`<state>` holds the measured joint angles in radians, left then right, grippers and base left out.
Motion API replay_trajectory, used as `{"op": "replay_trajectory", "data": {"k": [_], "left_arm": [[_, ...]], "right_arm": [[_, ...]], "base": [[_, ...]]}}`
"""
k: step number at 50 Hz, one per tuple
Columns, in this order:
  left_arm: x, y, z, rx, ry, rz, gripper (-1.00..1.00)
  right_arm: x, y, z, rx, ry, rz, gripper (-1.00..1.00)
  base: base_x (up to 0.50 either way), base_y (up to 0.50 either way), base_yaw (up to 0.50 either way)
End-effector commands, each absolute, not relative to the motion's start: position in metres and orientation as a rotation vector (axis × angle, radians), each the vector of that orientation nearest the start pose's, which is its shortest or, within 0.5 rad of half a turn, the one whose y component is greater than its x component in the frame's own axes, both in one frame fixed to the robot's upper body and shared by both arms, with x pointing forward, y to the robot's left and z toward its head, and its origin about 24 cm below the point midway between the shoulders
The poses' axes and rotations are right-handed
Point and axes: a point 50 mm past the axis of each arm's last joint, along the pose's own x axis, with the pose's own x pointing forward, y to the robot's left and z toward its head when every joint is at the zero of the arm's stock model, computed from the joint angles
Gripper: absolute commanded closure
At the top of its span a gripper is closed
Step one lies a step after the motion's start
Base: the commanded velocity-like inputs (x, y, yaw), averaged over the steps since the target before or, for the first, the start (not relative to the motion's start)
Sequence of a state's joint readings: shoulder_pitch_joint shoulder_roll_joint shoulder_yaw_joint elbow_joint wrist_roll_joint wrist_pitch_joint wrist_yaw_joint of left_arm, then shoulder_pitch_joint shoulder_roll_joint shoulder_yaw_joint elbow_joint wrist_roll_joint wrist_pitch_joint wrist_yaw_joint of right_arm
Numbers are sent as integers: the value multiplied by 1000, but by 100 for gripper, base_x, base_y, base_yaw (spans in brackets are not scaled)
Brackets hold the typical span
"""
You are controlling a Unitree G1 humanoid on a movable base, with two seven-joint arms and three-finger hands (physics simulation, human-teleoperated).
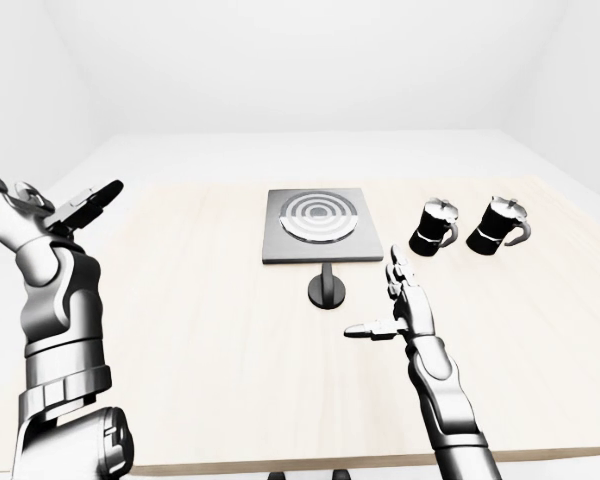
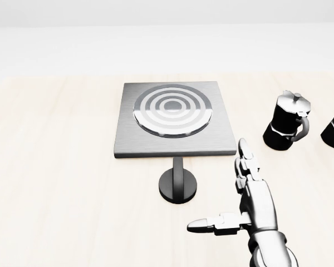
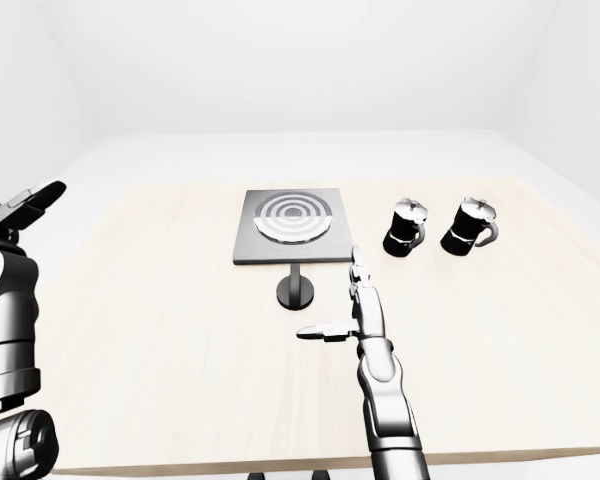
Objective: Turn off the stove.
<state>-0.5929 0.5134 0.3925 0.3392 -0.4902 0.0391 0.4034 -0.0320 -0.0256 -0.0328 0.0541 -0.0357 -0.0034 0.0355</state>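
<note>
Right hand (image 2: 246,208) hovers with fingers spread, holding nothing, just right of the stove's round black knob (image 2: 178,186). Above the knob in the head view sits the square stove (image 2: 174,118) on the pale wooden table (image 2: 61,183). Two moka pots (image 1: 435,227) stand at right. Left hand (image 1: 55,210) is raised, splayed, far left.

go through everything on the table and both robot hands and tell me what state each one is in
Stove: flat on the table, nothing on its burner; on or off cannot be told.
Knob: upright, untouched.
Nearer coffee pot: upright, lid shut.
Farther coffee pot: upright, lid shut.
Left robot hand: open, raised, empty.
Right robot hand: open, empty, beside the knob, not touching it.
</note>
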Motion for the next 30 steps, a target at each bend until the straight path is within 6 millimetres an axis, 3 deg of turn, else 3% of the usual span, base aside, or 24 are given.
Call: {"op": "replay_trajectory", "data": {"k": [1, 9, 20, 30], "left_arm": [[321, 341, 198, -291, -364, 735, -100], [323, 347, 200, -297, -363, 747, -100], [327, 371, 209, -357, -336, 820, -100], [327, 370, 209, -357, -336, 820, -100]], "right_arm": [[260, -158, 37, -65, 24, 14, -100], [261, -158, 35, -68, 32, 15, -100], [261, -158, 34, -69, 47, 5, -100], [261, -158, 35, -72, 53, 1, -100]], "base": [[0, 0, 0], [0, 0, 0], [0, 0, 0], [0, 0, 0]]}}
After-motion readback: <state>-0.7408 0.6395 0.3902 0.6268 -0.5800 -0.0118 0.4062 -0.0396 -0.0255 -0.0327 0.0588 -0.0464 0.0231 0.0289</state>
